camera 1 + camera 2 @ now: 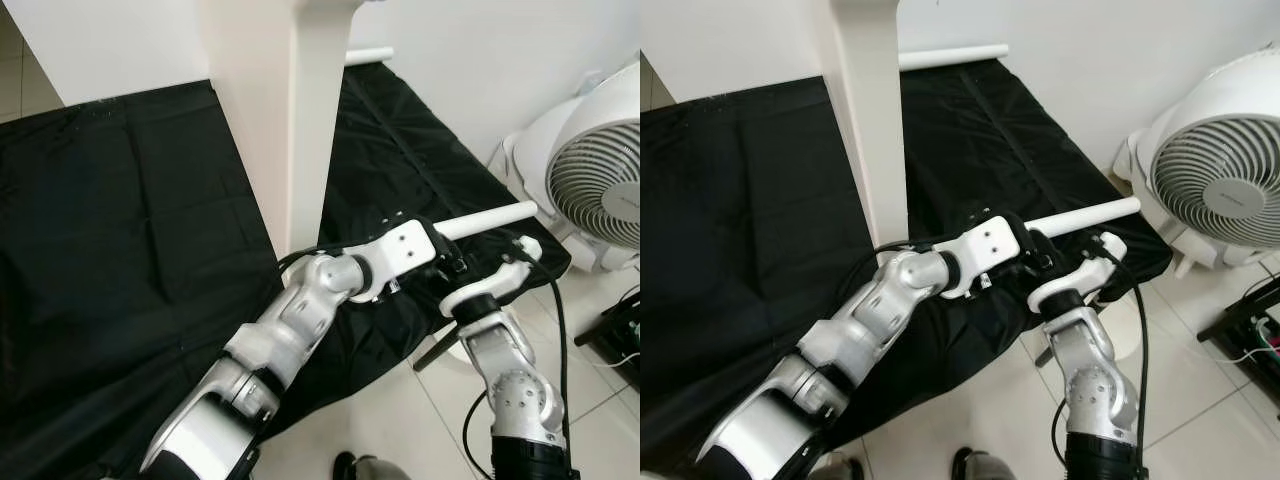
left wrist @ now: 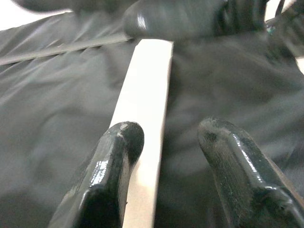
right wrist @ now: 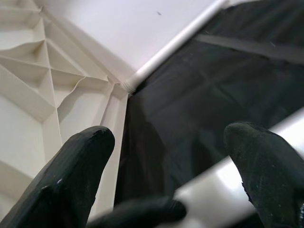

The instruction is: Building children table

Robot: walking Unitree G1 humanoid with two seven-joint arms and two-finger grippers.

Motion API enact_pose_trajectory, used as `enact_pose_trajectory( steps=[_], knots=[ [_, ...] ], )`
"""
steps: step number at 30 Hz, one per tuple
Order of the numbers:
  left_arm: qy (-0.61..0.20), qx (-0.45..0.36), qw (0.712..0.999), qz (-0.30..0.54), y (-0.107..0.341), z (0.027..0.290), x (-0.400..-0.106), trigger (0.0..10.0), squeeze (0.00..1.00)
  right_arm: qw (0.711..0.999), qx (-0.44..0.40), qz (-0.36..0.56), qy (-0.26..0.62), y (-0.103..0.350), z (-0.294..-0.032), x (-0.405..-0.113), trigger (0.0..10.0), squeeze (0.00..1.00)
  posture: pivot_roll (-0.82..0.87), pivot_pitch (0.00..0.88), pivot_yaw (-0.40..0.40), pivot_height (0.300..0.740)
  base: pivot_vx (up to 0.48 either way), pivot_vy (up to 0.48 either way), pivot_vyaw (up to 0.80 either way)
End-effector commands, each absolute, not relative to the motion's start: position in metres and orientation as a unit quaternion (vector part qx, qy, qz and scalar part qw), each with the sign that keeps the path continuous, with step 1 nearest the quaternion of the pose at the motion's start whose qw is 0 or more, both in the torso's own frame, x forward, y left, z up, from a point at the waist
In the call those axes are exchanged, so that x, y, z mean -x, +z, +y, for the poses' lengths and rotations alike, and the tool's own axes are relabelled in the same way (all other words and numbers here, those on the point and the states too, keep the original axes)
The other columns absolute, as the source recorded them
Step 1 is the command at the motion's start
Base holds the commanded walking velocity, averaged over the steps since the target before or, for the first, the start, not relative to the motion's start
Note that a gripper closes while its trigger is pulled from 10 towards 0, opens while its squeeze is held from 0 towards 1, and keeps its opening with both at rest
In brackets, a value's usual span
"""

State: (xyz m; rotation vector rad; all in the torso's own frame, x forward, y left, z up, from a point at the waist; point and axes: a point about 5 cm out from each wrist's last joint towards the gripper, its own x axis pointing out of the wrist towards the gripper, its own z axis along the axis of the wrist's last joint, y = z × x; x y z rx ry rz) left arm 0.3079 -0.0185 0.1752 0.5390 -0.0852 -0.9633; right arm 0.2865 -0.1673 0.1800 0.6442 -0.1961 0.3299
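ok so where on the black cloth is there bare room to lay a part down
The widest bare patch of the black cloth lies on the robot's left, between the upright white table panel and the wall. Right of the panel it is crowded: both grippers, left gripper and right gripper, meet at the loose white leg.

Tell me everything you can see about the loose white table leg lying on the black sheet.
The white table leg is a slim, smooth round rod, plastic by its look, lying flat on the black sheet near the sheet's edge on the robot's right, one end pointing toward the white fan. Its near end is hidden behind the two arms. The left tool is open, its fingers straddling the leg. The right tool is open too, beside the leg. Whether either touches the leg cannot be told.
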Motion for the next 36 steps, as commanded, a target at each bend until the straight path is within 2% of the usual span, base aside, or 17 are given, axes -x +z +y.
enact_pose_trajectory(
  steps=[1,5,17,25,27,28,33,36],
  knots=[
    [-0.416,-0.247,0.871,-0.086,0.186,-0.011,-0.304,10.0,0.0,0.936,-0.302,-0.094,0.154,0.179,-0.168,-0.29,10.0,0.0,0.07,0.125,-0.013,0.74,0.0,0.0,0.0],
    [-0.436,-0.24,0.862,-0.1,0.189,0.001,-0.291,10.0,0.0,0.939,-0.29,-0.097,0.159,0.184,-0.168,-0.296,10.0,0.0,0.08,0.123,-0.018,0.74,0.0,0.0,0.0],
    [-0.429,-0.203,0.876,-0.089,0.186,0.049,-0.257,10.0,0.0,0.955,-0.24,-0.101,0.141,0.183,-0.173,-0.311,10.0,0.0,0.11,0.113,-0.043,0.74,0.0,0.0,0.0],
    [-0.426,-0.204,0.877,-0.084,0.187,0.059,-0.248,10.0,0.0,0.957,-0.229,-0.1,0.148,0.181,-0.171,-0.315,10.0,0.0,0.12,0.113,-0.045,0.74,0.0,0.0,0.0],
    [-0.409,-0.199,0.887,-0.076,0.186,0.069,-0.246,10.0,0.0,0.958,-0.224,-0.1,0.148,0.181,-0.172,-0.316,10.0,0.0,0.13,0.115,-0.047,0.74,0.0,0.0,0.0],
    [-0.379,-0.198,0.902,-0.064,0.184,0.081,-0.247,10.0,0.0,0.959,-0.22,-0.1,0.145,0.181,-0.173,-0.316,10.0,0.0,0.13,0.115,-0.049,0.74,0.0,0.0,0.0],
    [-0.345,-0.201,0.915,-0.051,0.181,0.091,-0.249,10.0,0.0,0.961,-0.217,-0.1,0.142,0.18,-0.174,-0.316,10.0,0.0,0.13,0.117,-0.052,0.74,0.0,0.0,0.0],
    [-0.264,-0.197,0.944,-0.028,0.177,0.112,-0.253,10.0,0.02,0.964,-0.205,-0.1,0.136,0.177,-0.176,-0.316,10.0,0.0,0.13,0.119,-0.057,0.74,0.0,0.0,0.0]
  ],
)
